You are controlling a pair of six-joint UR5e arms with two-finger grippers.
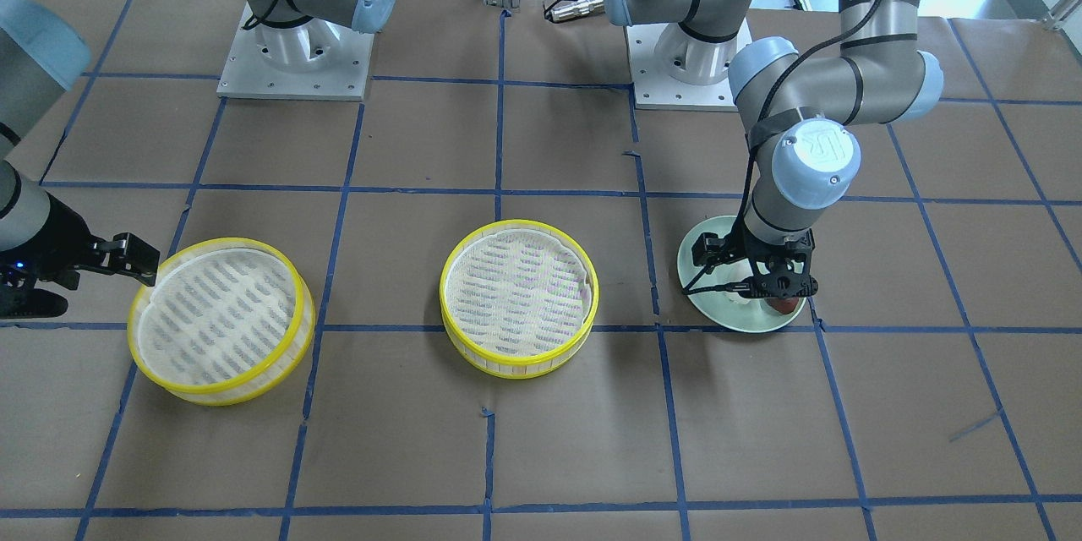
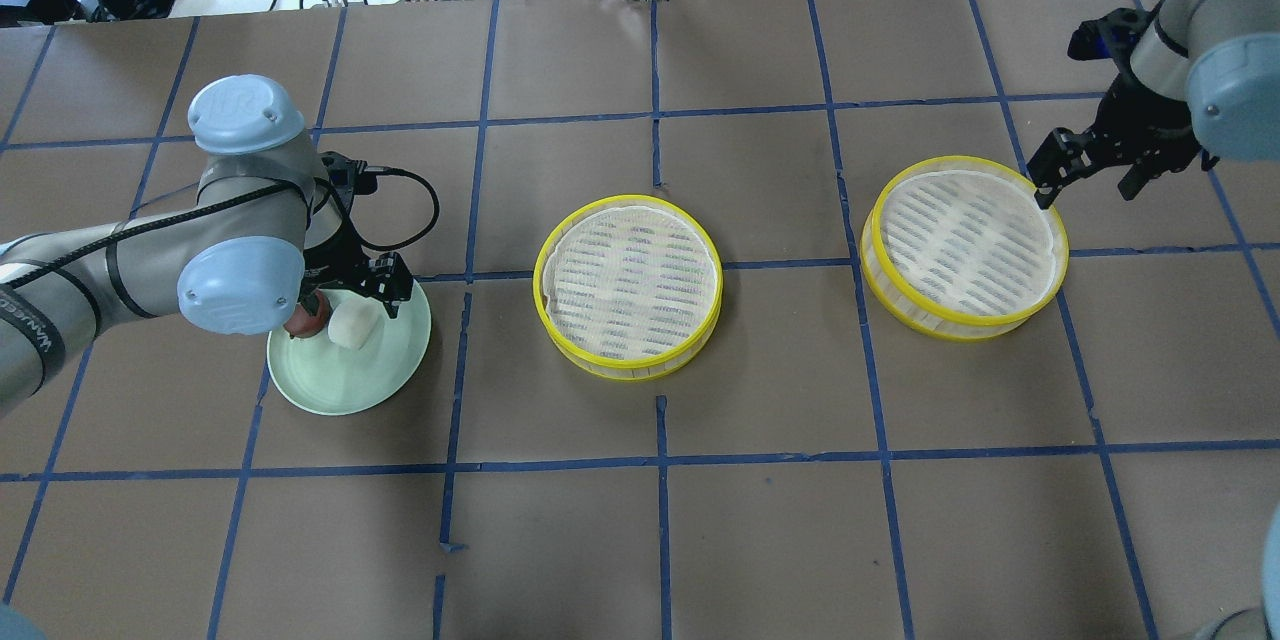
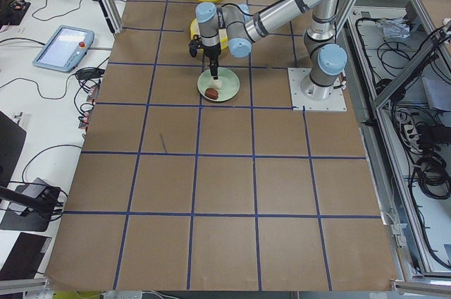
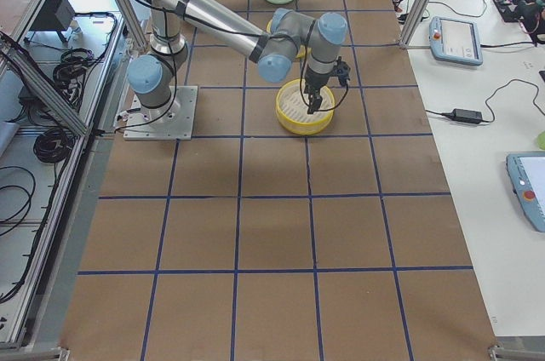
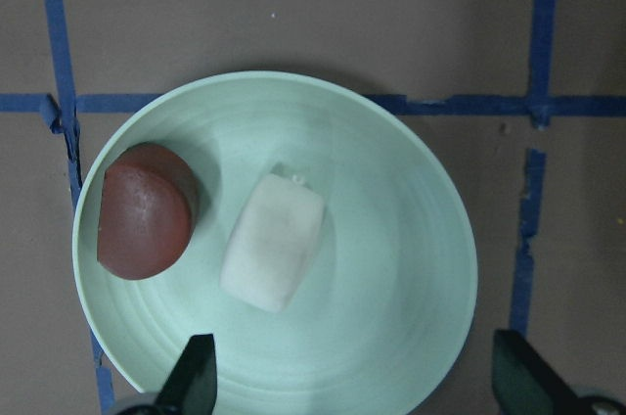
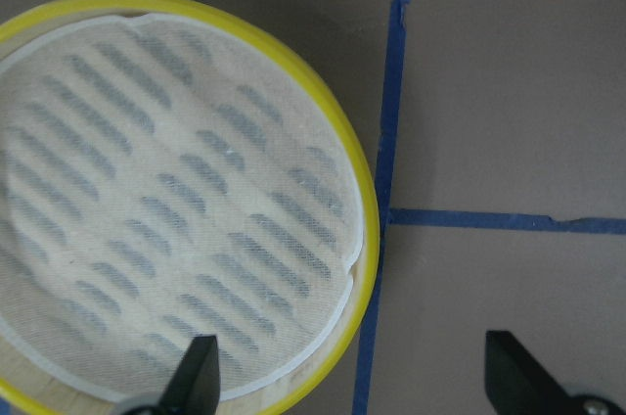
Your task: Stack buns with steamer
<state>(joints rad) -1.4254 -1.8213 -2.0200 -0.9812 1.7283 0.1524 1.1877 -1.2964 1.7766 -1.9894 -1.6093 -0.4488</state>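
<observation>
The left hand (image 5: 357, 386) points straight down over the pale green plate (image 5: 411, 239), its fingers spread wide and holding nothing, the arm bent at the elbow above it. The white bun (image 5: 274, 253) lies near the plate's middle, its long axis nearly square to the line between the fingers and slightly tilted. The rounded brown bun (image 5: 147, 209) sits just beside it across a narrow gap, close to the rim. The plate's other half is bare. The plate is toward the bench's (image 2: 760, 540) left end.

The right hand (image 6: 357, 381), also spread and holding nothing, hangs over the rim of the right-end steamer (image 2: 965, 245), with one fingertip above its mesh and the other above bare bench. The middle steamer (image 2: 628, 285) stands well apart from both.
</observation>
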